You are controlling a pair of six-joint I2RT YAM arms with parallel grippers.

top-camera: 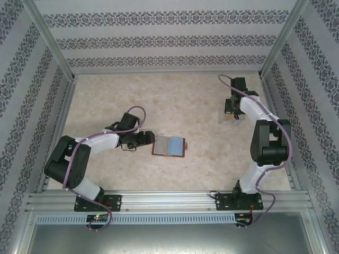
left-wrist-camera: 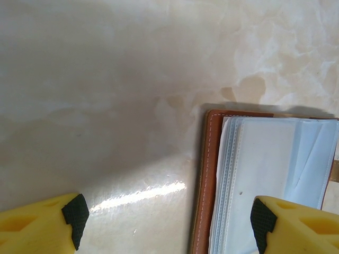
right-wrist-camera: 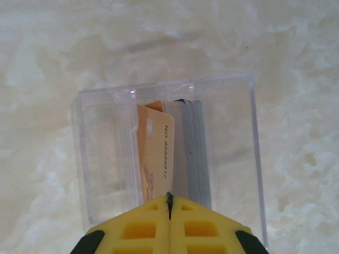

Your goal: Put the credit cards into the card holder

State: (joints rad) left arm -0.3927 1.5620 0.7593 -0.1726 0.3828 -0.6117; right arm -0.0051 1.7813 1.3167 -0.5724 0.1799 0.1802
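Observation:
The card holder [top-camera: 168,146] lies open on the table's middle, reddish-brown with pale clear pockets facing up. My left gripper [top-camera: 150,139] hovers at its left edge, open. In the left wrist view the left gripper [left-wrist-camera: 169,222] straddles the holder's stitched brown edge [left-wrist-camera: 212,174], one finger over the bare table and the other over the pockets. My right gripper [right-wrist-camera: 169,198] is shut on the top edge of an orange credit card [right-wrist-camera: 156,153], which leans away from a stack of grey credit cards [right-wrist-camera: 193,148] standing on edge in a clear box.
The clear plastic box [right-wrist-camera: 249,159] sits at the back right of the table [top-camera: 229,117], under the right wrist. Patterned walls and metal posts close in the table on three sides. An aluminium rail runs along the near edge.

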